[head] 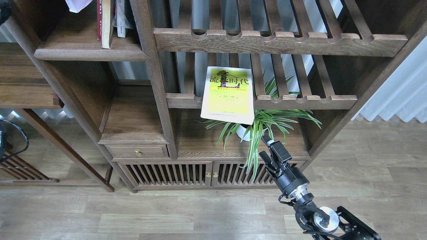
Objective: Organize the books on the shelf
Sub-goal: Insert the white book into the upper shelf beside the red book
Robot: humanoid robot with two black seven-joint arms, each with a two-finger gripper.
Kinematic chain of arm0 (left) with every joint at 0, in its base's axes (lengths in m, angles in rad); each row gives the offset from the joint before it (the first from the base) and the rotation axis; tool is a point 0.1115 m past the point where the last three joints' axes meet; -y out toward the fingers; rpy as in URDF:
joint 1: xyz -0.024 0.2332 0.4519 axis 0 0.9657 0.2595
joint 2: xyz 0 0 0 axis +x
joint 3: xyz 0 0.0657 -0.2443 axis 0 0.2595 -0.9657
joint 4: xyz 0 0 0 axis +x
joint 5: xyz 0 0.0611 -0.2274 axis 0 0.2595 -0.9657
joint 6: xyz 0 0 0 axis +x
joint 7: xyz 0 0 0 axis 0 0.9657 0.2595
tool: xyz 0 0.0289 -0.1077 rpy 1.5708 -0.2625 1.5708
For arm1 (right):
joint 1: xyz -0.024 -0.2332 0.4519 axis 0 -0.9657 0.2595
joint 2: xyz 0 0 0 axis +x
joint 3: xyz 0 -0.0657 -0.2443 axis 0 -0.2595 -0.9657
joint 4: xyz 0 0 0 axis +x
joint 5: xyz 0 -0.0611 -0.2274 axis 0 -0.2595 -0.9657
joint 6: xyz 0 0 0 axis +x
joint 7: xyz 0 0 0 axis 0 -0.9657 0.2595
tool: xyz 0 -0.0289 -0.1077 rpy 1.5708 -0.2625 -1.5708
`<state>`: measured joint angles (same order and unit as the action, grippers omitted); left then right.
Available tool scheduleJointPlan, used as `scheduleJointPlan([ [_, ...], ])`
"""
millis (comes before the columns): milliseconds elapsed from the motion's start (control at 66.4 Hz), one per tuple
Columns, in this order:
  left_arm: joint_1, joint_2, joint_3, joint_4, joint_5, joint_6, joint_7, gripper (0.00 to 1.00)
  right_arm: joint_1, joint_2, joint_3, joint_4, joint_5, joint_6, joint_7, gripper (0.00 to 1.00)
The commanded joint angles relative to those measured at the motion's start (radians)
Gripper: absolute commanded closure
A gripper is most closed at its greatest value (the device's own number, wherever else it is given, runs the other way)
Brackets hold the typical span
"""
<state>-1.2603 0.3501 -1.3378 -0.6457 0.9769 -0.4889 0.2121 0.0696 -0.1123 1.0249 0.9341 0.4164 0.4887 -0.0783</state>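
The shelf (90, 53) is the solid dark board at the upper left. A dark red book (98, 20) stands upright on it beside a tan-edged volume (106, 23). Only a corner of the white-lavender book (77, 3) shows at the top edge above the shelf; what holds it is out of view. A dark bit of my left arm (3, 13) sits in the top left corner. The yellow-green book (228, 95) lies flat on the lower slatted rack, overhanging its front rail. My right gripper (264, 146) is low, below that book and in front of the plant, open and holding nothing.
A spider plant in a white pot (245, 133) stands under the yellow-green book, its leaves reaching my right gripper. Below are a small drawer (136, 151) and slatted cabinet doors (166, 173). A notched rack (277, 41) spans the top right. A black cable (15, 140) hangs at the left.
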Motion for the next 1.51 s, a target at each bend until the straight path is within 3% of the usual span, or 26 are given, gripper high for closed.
scheduleJointPlan([
  [0,0.001,0.0,0.019,0.014,0.011,0.0,-0.042,1.0,-0.001,0.003,0.001,0.0,0.001,0.0,0.0,0.01],
  [105,0.002,0.0,0.046,0.02,0.019,0.0,-0.091,1.0,0.002,0.003,0.001,0.002,0.001,0.0,0.0,0.01],
  [211,0.005,0.006,0.097,0.035,0.025,0.0,-0.177,1.0,0.004,0.003,0.003,0.005,0.001,0.0,0.002,0.01],
  [226,0.007,0.007,0.124,0.044,0.026,0.0,-0.224,1.0,0.002,0.003,0.004,0.006,0.002,0.0,0.002,0.01],
  [301,0.009,0.007,0.147,0.058,0.026,0.0,-0.256,1.0,0.001,0.003,0.006,0.009,0.002,0.0,0.003,0.01],
  [964,-0.022,-0.059,0.18,0.225,0.013,0.0,-0.238,0.98,-0.001,0.01,0.004,0.011,0.002,0.0,0.006,0.01],
  [1069,-0.047,-0.071,0.197,0.244,0.013,0.0,-0.237,0.94,-0.001,0.01,0.003,0.011,0.002,0.0,0.006,0.01],
  [1280,-0.068,-0.082,0.213,0.244,0.011,0.0,-0.24,0.66,-0.005,0.01,0.006,0.012,0.002,0.0,0.006,0.01],
  [1491,-0.08,-0.082,0.226,0.238,0.011,0.0,-0.241,0.6,-0.007,0.008,0.004,0.014,0.002,0.0,0.006,0.01],
])
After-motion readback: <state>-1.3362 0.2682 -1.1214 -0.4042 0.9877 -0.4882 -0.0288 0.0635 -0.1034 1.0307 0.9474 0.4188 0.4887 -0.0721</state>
